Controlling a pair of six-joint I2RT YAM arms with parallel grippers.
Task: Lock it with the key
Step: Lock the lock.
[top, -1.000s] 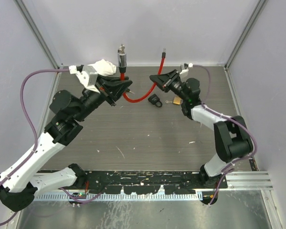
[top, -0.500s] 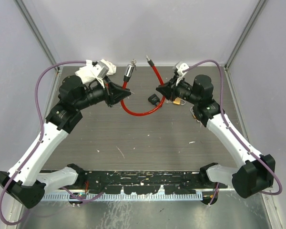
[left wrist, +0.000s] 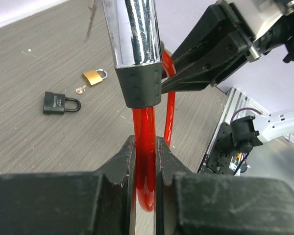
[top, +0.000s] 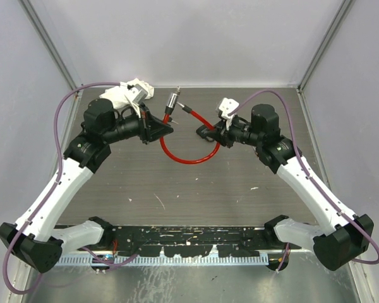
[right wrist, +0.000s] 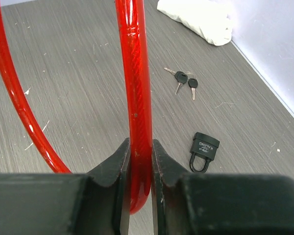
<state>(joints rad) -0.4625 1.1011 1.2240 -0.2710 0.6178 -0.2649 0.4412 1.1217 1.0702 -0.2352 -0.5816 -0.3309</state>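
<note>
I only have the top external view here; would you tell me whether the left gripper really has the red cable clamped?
Observer: Yes. In the left wrist view the left gripper is shut on the red cable, just below the chrome lock barrel.
Operator: Thank you. Is the right gripper gripping the cable too?
Observer: Yes. The right wrist view shows the right gripper shut on it, with a stretch of cable rising above its fingers.
Operator: Where are the keys? I cannot find them from above.
Observer: A pair of keys lies flat on the table, between the white cloth and a black padlock.
</note>
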